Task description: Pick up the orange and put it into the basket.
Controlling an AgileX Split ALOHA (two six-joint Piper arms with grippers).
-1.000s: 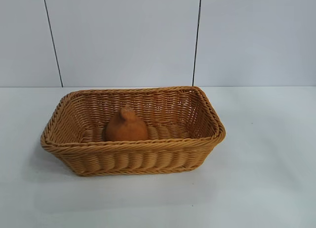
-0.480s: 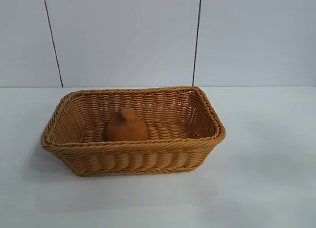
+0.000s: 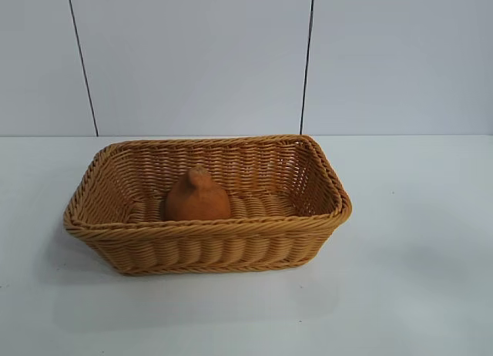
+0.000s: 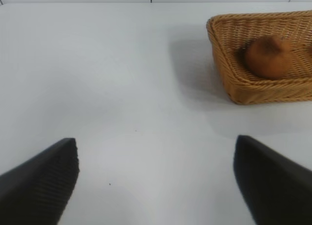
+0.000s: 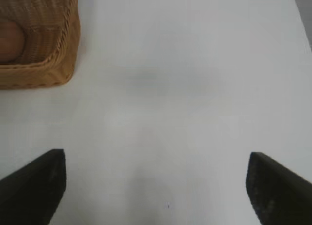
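The brownish-orange orange (image 3: 196, 196) sits inside the tan woven basket (image 3: 208, 230), left of its middle, on the white table. In the left wrist view the orange (image 4: 267, 57) lies in the basket (image 4: 229, 69), far from my left gripper (image 4: 156, 178), which is open and empty over bare table. In the right wrist view only an edge of the orange (image 5: 10, 41) shows inside the basket's corner (image 5: 58, 64). My right gripper (image 5: 156, 186) is open and empty over bare table, away from the basket. Neither arm shows in the exterior view.
The white table (image 3: 416, 279) surrounds the basket on all sides. A pale panelled wall (image 3: 192, 55) with two dark vertical seams stands behind it.
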